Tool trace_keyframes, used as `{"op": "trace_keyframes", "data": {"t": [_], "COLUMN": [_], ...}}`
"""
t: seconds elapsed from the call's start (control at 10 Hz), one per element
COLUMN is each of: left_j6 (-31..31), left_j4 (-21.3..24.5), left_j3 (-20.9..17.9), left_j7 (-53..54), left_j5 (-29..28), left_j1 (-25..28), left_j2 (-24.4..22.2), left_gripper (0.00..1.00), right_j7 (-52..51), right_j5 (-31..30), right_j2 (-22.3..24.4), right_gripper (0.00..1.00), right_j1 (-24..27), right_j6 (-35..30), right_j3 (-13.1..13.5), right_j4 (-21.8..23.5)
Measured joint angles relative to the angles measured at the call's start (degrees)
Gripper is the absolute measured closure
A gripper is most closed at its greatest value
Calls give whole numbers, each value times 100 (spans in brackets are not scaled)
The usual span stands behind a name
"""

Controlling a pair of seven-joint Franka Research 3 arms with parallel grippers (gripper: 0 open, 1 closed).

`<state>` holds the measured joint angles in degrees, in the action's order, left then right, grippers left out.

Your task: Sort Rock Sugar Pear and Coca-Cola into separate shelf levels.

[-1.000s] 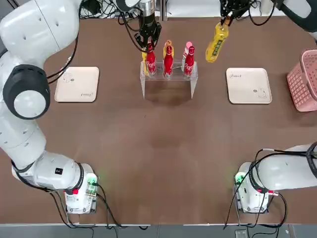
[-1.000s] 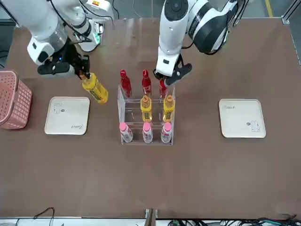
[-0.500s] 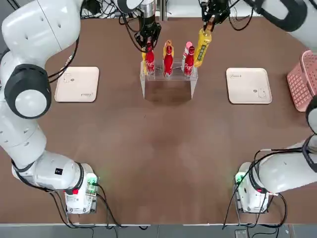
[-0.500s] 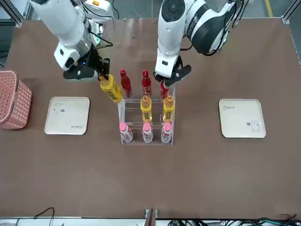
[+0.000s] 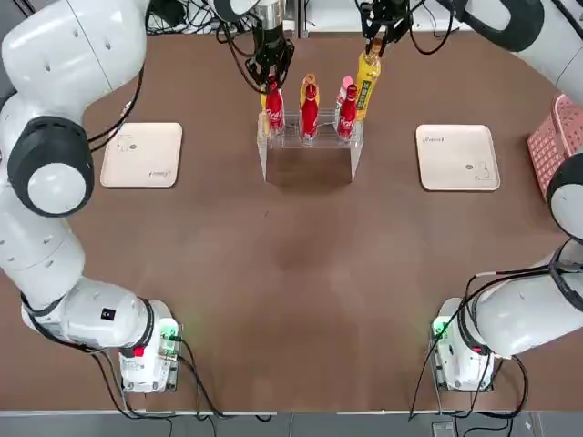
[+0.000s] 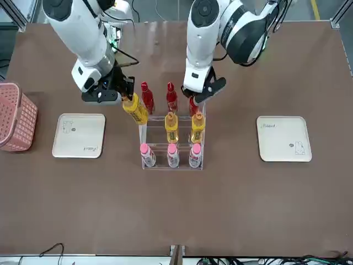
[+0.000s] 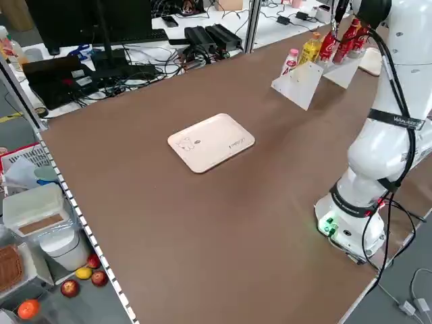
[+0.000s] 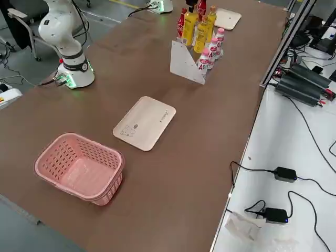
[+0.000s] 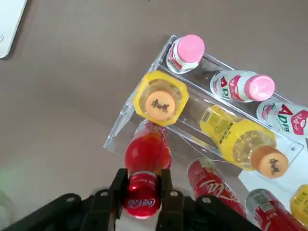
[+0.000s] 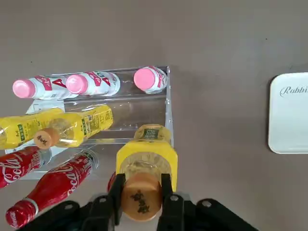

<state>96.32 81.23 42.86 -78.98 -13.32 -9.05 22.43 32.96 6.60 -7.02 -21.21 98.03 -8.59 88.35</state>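
Yellow pear bottle (image 5: pixel 366 82) was held by its orange cap in the right gripper (image 5: pixel 374 44) in the top view, tilted over the right end of the clear rack (image 5: pixel 309 137). At the rack's left end, the left gripper (image 5: pixel 271 80) was clamped on a cola bottle (image 5: pixel 275 107). In the front view, three red bottles stood on the top level, two yellow ones on the middle level (image 6: pixel 171 128), three pink-capped bottles (image 6: pixel 172 155) on the lowest. In the right wrist view, the fingers (image 10: pixel 116 193) pinched the orange cap above the middle level's empty end slot.
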Motion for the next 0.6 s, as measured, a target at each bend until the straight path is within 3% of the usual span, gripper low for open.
{"op": "trace_keyframes", "data": {"t": [0.5,0.6], "left_j6": [-6,-16], "left_j4": [-139,-176], "left_j3": [-2,-2], "left_j7": [0,0], "left_j5": [0,0], "left_j1": [73,124], "left_j2": [-6,-31], "left_gripper": [0,0], "right_j7": [148,169], "right_j5": [-33,-28], "right_j2": [-344,-409], "right_gripper": [66,66], "right_j1": [-74,-109], "right_j6": [41,17], "right_j3": [15,16], "right_j4": [-393,-492]}}
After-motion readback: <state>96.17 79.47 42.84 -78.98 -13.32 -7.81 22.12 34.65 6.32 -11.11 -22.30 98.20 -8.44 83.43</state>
